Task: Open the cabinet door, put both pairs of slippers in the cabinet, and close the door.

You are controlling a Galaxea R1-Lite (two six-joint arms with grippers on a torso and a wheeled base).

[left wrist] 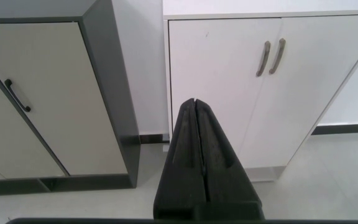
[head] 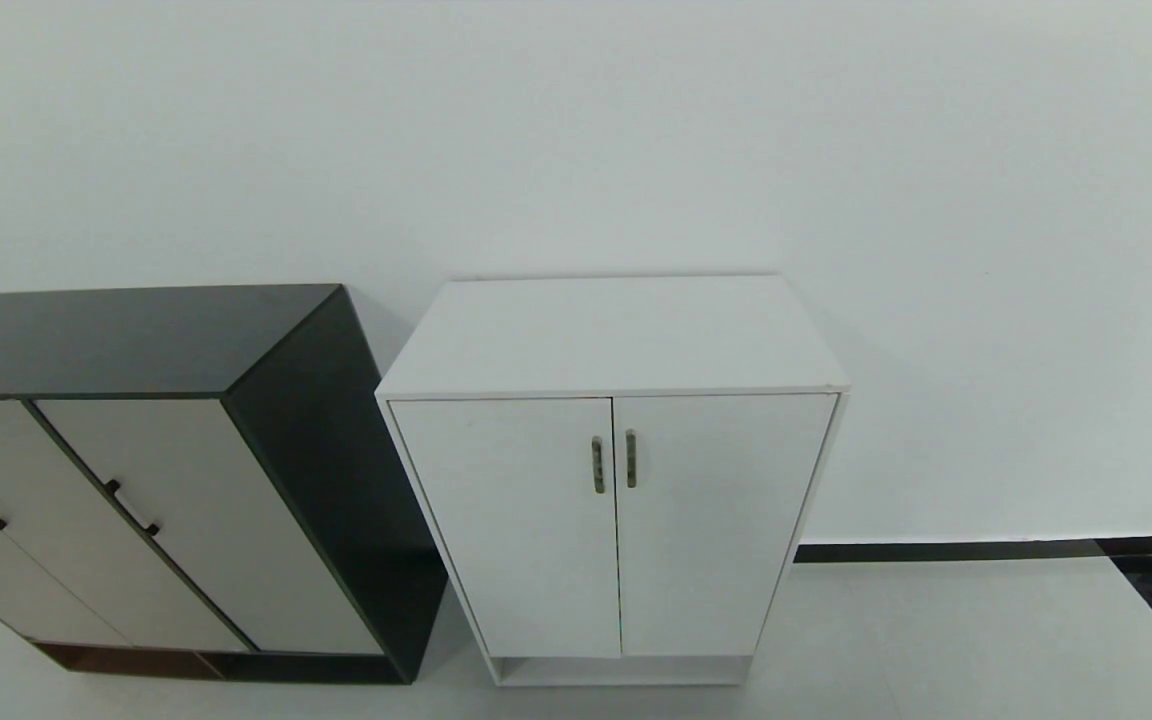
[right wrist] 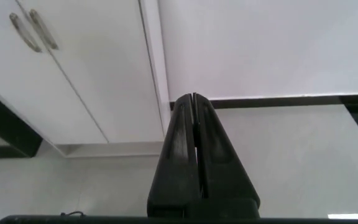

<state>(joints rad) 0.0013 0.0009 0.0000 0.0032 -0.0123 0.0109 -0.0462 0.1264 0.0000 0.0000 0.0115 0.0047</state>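
Black ribbed fingers of the left gripper [left wrist: 194,107] are clenched flat together, with nothing between them. Straight ahead of it, well apart, stands the white cabinet [head: 616,340], the thing I am here for. It is a smooth, matte, boxy piece with a flat top, and both doors [head: 526,530] are shut flush. Two slim, metal-looking handles [head: 598,465] stand upright side by side at the centre seam. A shallow recess [head: 621,668] runs under the doors.

Off to that gripper's left is a dark cabinet [head: 321,470], larger and set at an angle. Its black side panel sits just beside the white one and crowds that flank. Its pale door fronts carry black bar pulls [left wrist: 17,94].

The right gripper [right wrist: 194,99] is likewise pinched closed on nothing. The white cabinet's right front corner lies ahead and to its left. Beyond its tips I see pale, slightly glossy floor [right wrist: 303,162], a glossy black baseboard strip [right wrist: 278,100] and a plain white wall [right wrist: 266,43].
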